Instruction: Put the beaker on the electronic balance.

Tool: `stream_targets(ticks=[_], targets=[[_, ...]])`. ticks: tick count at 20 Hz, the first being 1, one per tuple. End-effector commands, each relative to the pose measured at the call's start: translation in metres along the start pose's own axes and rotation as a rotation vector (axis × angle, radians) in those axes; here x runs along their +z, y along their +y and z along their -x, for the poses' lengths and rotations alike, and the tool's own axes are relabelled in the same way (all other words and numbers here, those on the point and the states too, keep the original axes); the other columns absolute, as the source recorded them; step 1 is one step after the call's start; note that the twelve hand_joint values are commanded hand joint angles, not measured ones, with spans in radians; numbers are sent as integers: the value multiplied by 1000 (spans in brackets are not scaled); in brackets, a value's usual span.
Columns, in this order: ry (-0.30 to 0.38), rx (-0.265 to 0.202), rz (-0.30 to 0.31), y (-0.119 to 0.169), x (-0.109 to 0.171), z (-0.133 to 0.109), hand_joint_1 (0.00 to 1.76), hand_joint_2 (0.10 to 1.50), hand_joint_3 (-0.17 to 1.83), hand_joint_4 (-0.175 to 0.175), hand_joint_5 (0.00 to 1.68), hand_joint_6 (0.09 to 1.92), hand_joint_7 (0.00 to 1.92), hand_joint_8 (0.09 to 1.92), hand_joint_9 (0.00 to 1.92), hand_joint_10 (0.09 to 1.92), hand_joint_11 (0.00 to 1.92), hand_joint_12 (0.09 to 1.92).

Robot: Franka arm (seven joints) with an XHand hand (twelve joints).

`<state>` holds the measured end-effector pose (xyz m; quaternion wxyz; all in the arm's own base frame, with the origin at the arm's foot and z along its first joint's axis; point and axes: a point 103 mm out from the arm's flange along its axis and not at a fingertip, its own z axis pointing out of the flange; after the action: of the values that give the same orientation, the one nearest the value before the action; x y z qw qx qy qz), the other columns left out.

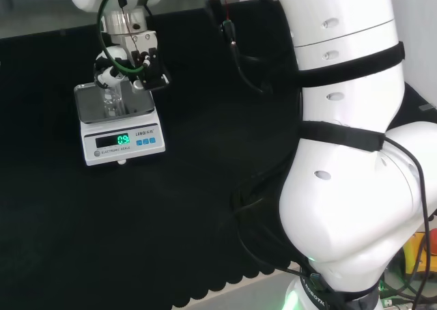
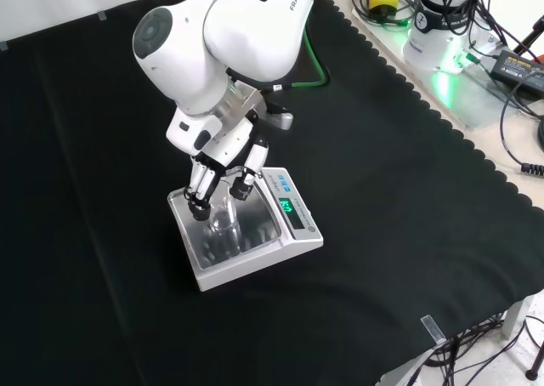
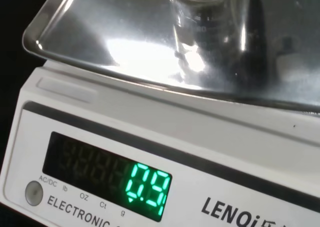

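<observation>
The clear beaker (image 2: 223, 222) stands upright on the steel pan of the balance (image 2: 293, 248), which sits on the black-clothed desk (image 2: 408, 190). The hand (image 2: 223, 175) hangs over it, fingers (image 2: 199, 201) curled down around the beaker's upper part; whether they touch the glass is hard to tell. In the wrist view the beaker's top is cut off, and its wall is faint against the pan's reflections. The balance's display glows green.
</observation>
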<state>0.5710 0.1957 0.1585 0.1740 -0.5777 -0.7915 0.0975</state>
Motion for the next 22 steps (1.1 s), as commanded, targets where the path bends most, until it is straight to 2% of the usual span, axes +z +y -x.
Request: stream_targets(ticks=[1,4,9,16,19,22], targets=[[-15,3,-7,-3,4,-3,992,500,581,-112,392,743,683,954,1007,578,1187,905],[-27,-2,-24,-4,6,-3,954,493,576,-103,385,737,669,954,952,584,1136,940],[-34,-19,-34,-5,4,-5,719,481,456,-69,305,591,439,926,544,744,735,1246],[-17,-29,-36,-6,3,-5,486,539,158,-57,271,279,132,823,108,913,261,1509],[0,-41,-51,-7,3,-5,417,548,84,-56,247,162,18,634,13,734,58,1569],[10,-43,-58,-7,2,-5,336,532,40,-56,188,87,1,265,0,341,6,1450]])
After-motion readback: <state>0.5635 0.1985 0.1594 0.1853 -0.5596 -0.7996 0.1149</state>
